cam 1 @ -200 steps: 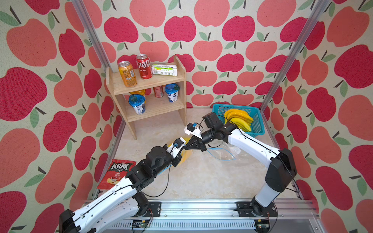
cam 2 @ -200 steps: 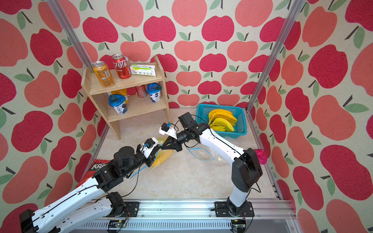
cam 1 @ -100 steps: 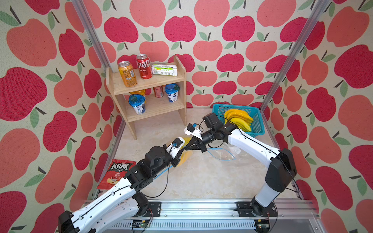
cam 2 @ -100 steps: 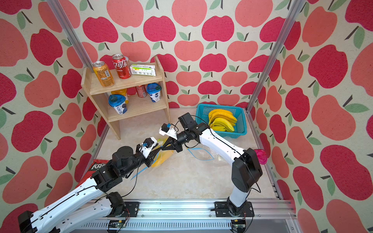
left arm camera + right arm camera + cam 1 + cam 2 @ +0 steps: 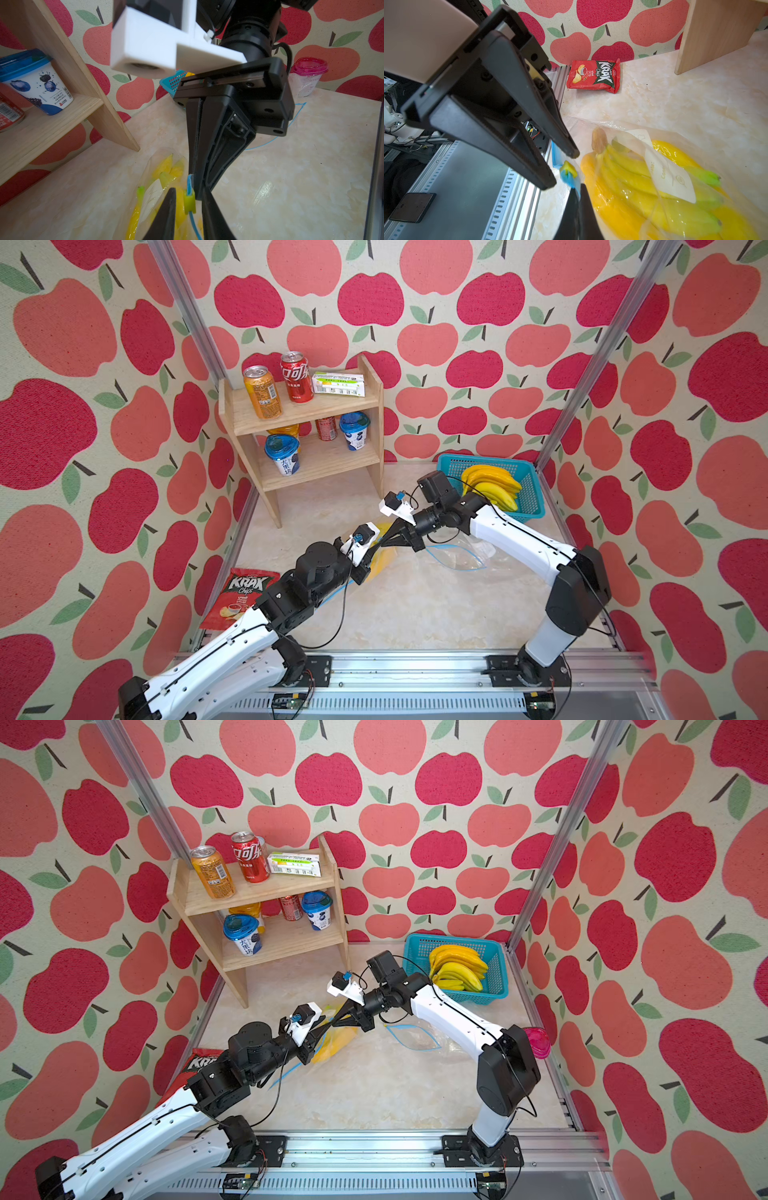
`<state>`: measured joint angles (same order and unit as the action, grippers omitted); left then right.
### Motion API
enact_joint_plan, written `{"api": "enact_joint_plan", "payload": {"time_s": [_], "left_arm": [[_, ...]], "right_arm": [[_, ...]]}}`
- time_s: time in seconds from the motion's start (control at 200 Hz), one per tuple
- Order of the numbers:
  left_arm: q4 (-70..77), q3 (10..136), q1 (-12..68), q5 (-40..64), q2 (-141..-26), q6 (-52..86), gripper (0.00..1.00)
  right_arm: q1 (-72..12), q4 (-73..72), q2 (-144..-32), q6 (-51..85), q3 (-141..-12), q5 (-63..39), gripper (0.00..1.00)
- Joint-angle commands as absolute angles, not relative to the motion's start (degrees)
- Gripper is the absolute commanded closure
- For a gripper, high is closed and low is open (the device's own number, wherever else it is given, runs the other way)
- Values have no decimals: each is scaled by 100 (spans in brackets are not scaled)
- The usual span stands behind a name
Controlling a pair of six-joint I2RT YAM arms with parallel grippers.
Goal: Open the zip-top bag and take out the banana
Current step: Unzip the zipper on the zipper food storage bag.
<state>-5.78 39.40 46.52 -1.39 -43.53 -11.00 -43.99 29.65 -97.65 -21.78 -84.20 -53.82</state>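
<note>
While the right claw [image 5: 578, 189] pinches the bag [image 5: 670, 176], a packet [image 5: 593, 75] reads KRAX.

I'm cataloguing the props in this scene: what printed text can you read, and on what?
"KRAX Chips": red crisp packet.
"Cont…": white label on the clear zip-top bag.
"大果块": blue-lidded cup.
"口可…": red drink can.
Orange can, green-and-white box: print too small or blurred.

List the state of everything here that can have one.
Clear zip-top bag of yellow bananas: bananas inside, zip end pinched.
Yellow-green plastic zip slider: near that end, ungripped.
Left hand: open, straddling slider.
Right hand: shut on the bag's blue zip edge.
Second clear bag: empty, mouth open.
Pink-lidded clear tub: lid on.
</note>
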Motion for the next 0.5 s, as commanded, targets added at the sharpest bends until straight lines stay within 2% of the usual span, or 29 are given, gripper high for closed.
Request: {"api": "enact_joint_plan", "payload": {"time_s": [0.0,0.495], "left_arm": [[-571,3953,4627,0,-4389,-976,75],[-505,3964,4618,-83,-4491,-1030,77]], "right_arm": [[-4333,2786,-9701,-2029,-8424,-5421,100],[-4329,2882,-9694,-2072,-8432,-5567,100]]}}
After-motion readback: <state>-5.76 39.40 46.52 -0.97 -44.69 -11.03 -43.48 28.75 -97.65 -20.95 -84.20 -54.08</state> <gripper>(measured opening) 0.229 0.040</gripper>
